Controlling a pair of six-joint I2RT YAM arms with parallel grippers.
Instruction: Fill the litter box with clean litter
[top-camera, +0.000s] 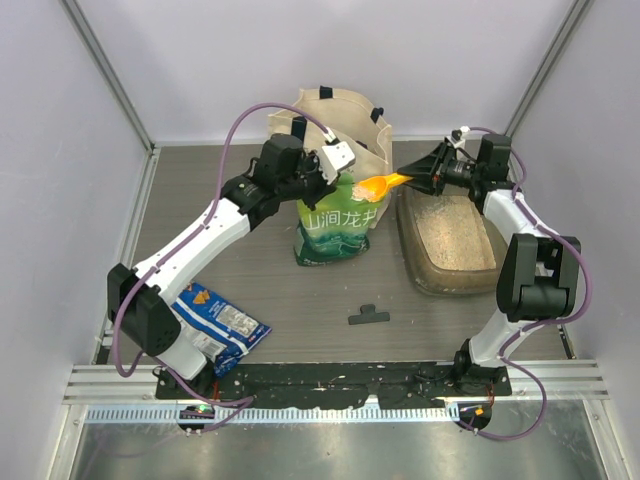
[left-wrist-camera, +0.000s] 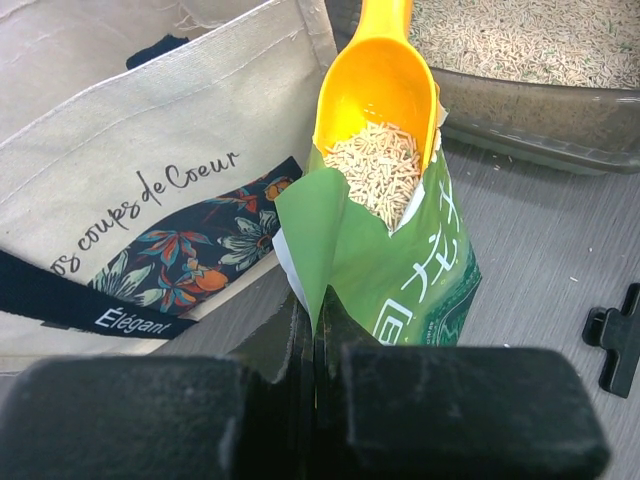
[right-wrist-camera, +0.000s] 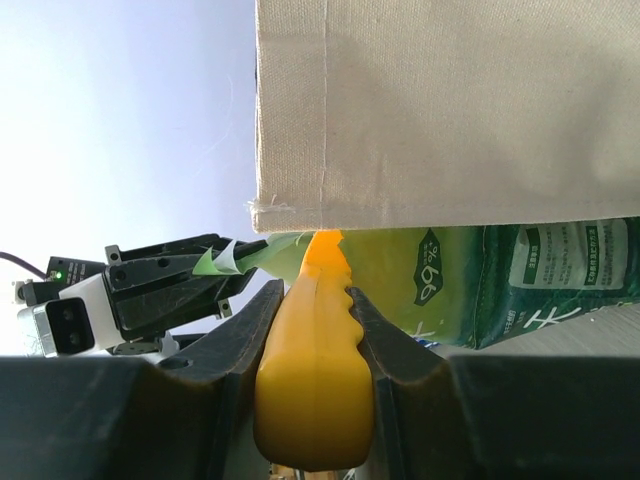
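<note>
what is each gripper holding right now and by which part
The right gripper holds the yellow scoop by its handle, the bowl loaded with litter. The left gripper is pinched shut on the torn top edge of the green pouch.

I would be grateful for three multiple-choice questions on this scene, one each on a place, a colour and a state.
1. Where is the black clip? A. on the table in front of the green pouch B. in the litter box C. in the tote bag
2. What colour is the scoop? A. blue B. yellow-orange C. black
3. How is the left gripper? A. wide open B. shut on the green pouch's top edge C. shut on the scoop
Answers: A, the top view shows it on bare tabletop; B, both wrist views show it; B, its fingers pinch the pouch's edge.
</note>
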